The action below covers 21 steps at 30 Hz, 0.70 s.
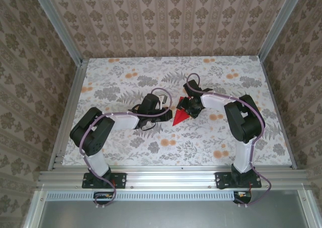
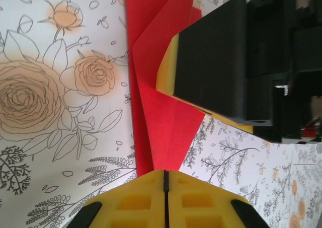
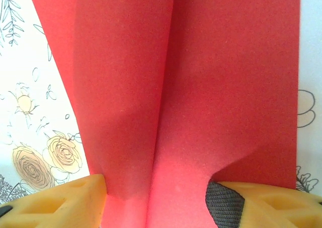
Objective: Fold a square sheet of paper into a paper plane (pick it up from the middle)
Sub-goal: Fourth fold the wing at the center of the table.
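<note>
Overhead, shows a thin bright red sheet of paper (image 1: 179,118), folded to a point, lying near the middle of the floral-printed worktop (image 1: 126,82), tip toward the near edge. Places the left gripper (image 1: 167,112) just beside its left side and the right gripper (image 1: 188,107) over its far end.

Next, from the left wrist, shows the left gripper's yellow fingers (image 2: 131,203) pressed fully together at the paper's (image 2: 161,127) narrow end; cannot tell whether any paper is pinched. Shows a yellow-padded black finger of the right gripper resting against a raised flap.

Lastly, from the right wrist, shows the right gripper's (image 3: 156,208) jaws standing well apart, loose astride a raised crease, both fingertips touching the sheet (image 3: 201,87).
</note>
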Each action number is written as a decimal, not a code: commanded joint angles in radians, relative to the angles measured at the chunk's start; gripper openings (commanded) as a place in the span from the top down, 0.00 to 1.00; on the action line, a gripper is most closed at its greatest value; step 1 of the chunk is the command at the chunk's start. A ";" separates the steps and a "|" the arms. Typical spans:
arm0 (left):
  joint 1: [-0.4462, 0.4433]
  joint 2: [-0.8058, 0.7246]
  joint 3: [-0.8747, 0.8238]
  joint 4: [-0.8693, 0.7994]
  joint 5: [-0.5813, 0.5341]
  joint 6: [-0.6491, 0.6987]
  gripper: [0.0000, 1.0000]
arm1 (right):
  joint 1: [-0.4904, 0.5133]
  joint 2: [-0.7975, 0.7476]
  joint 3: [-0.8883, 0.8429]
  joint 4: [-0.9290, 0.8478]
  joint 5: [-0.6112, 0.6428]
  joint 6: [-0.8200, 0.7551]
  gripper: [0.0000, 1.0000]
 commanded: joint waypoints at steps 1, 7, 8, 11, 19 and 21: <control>-0.002 0.026 0.024 0.020 0.032 -0.006 0.91 | -0.008 0.290 -0.115 -0.132 0.162 -0.018 0.35; -0.002 0.045 0.034 0.037 0.046 -0.009 0.91 | -0.006 0.314 -0.092 -0.180 0.179 -0.022 0.35; -0.002 0.051 0.037 0.040 0.048 -0.012 0.91 | -0.005 0.316 -0.089 -0.185 0.184 -0.022 0.35; -0.002 0.066 0.037 0.060 0.048 -0.022 0.91 | -0.003 0.328 -0.075 -0.200 0.195 -0.023 0.34; 0.000 0.096 0.040 0.085 0.047 -0.029 0.92 | 0.007 0.363 -0.023 -0.260 0.228 -0.024 0.33; 0.003 0.100 0.042 0.088 0.052 -0.027 0.92 | 0.010 0.369 -0.013 -0.271 0.233 -0.024 0.33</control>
